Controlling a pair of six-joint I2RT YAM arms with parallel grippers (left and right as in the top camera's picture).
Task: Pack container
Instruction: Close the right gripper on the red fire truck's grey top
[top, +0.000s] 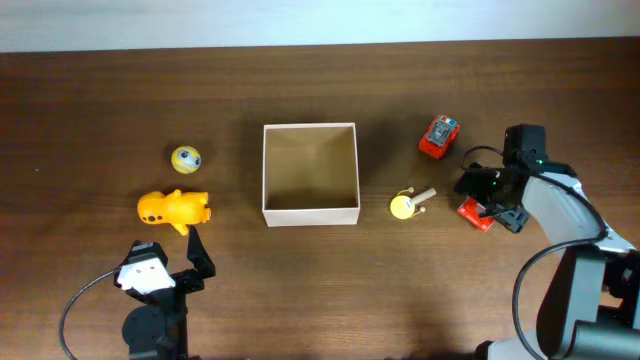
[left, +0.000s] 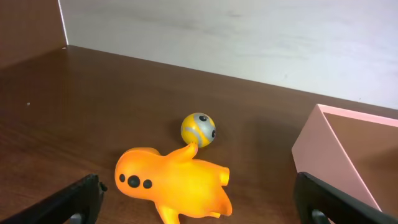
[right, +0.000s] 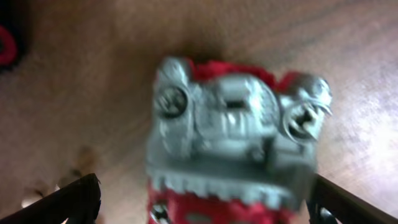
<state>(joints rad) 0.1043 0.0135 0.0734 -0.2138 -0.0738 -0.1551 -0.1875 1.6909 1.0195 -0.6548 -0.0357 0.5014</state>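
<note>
- At the middle of the brown surface (top: 330, 290) sits the container (top: 310, 213), a square open box with white walls and a tan inside, with nothing in it.
- Left of the container lie an orange animal toy (top: 174, 210) and, just behind it, a small yellow ball with a grey face (top: 186, 158); the two are near each other but apart in the overhead view.
- The left pincer (left: 198, 180) is raised at the near left with its fingers spread wide, the orange animal toy just ahead of it and not gripped.
- Right of the container, a yellow toy with pale sticks (top: 405, 205) lies close to the box wall, and a red toy car (top: 438, 137) is farther back.
- The right pincer (right: 205, 183) is spread on either side of a red and grey toy (right: 233, 124); the wrist view is blurred, so contact with the fingers may or may not be there.
</note>
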